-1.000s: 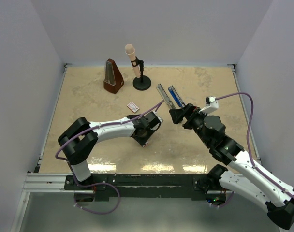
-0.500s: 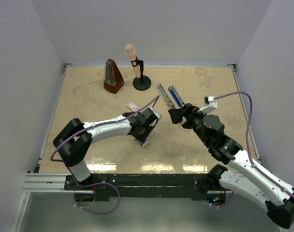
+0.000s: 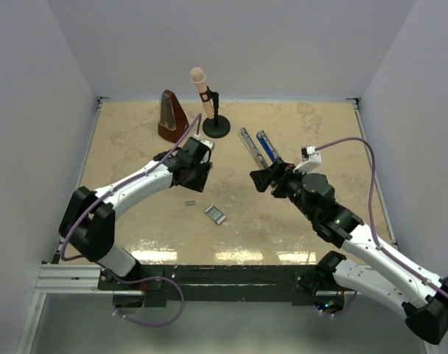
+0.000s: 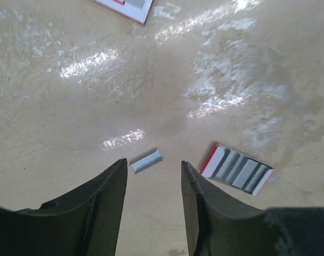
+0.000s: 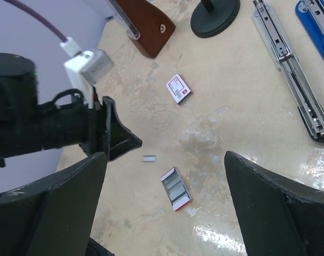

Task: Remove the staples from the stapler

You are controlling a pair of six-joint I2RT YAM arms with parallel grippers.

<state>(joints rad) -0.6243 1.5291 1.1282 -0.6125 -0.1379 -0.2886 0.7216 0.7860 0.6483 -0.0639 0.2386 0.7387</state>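
Observation:
The stapler [image 3: 257, 147] lies open at the back centre, with its silver rail [image 5: 290, 58] beside its blue bar [image 5: 315, 21]. The staples [image 3: 189, 202], a short grey strip, lie loose on the table. In the left wrist view they [image 4: 146, 160] lie just beyond my fingertips, and they also show in the right wrist view [image 5: 148, 158]. My left gripper [image 3: 195, 181] is open and empty [image 4: 153, 162] above the table. My right gripper [image 3: 259, 179] is open wide and empty [image 5: 164, 154], hovering just in front of the stapler.
A small open tray of staple strips [image 3: 215, 214] lies right of the loose strip. A small white box with a red label [image 5: 178, 88] lies further back. A brown metronome [image 3: 172, 116] and a microphone on a black stand [image 3: 209, 103] stand at the back.
My left gripper has drawn back and to the left, away from the table's middle. The loose staples and the tray now lie uncovered where it was. My right gripper shifted slightly left.

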